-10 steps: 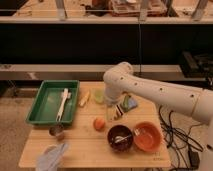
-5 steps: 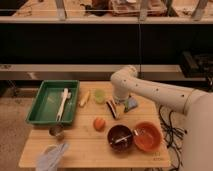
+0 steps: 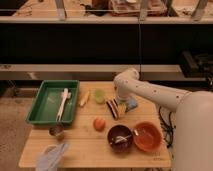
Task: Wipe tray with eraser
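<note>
1. At the front of the bench, the dark bowl and the orange bowl stand side by side, just in front of the eraser. If the arm swings low on this side, it could knock them.
2. The orange fruit lies between the eraser and the near corner of the tray. A low path over the bench would push it, and I think it would roll.
3. The eraser is near the middle of the bench, well apart from the tray. The tool is right at it, but I cannot tell how far it is open or whether it has hold of the eraser. The blue-green wedge is just beside, so an off-centre grip may catch it or tip the eraser.
4. The green cup stands on the way to the tray and could be toppled.
5. The tray is on the left, with a white utensil lying in it. Wiping could shove this utensil, and the eraser may catch on the raised rim and slide the tray.
</note>
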Available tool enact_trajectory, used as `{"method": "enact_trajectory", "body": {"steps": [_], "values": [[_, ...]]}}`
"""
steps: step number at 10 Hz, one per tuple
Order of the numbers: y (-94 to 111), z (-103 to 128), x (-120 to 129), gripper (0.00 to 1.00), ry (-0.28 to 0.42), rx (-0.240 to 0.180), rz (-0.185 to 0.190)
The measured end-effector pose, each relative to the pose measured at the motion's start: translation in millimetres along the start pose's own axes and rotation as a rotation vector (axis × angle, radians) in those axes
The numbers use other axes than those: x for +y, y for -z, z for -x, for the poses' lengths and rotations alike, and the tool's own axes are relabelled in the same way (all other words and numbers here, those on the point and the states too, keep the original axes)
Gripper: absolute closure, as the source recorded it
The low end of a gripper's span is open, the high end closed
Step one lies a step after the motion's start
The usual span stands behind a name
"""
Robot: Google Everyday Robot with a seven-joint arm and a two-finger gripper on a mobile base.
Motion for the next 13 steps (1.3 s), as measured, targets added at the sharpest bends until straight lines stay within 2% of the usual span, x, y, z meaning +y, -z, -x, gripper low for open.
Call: {"method": "enact_trajectory", "body": {"steps": [2, 5, 7, 10, 13], "values": [[-2, 7, 0, 0.2, -0.041, 0.012, -0.007], [-19, 8, 3, 0.2, -0.125, 0.044, 0.006], [-23, 8, 4, 0.21, -0.168, 0.053, 0.013], [-26, 25, 4, 0.47, -0.172, 0.033, 0.014], [-32, 37, 7, 0.78, -0.108, -0.03, 0.025]]}}
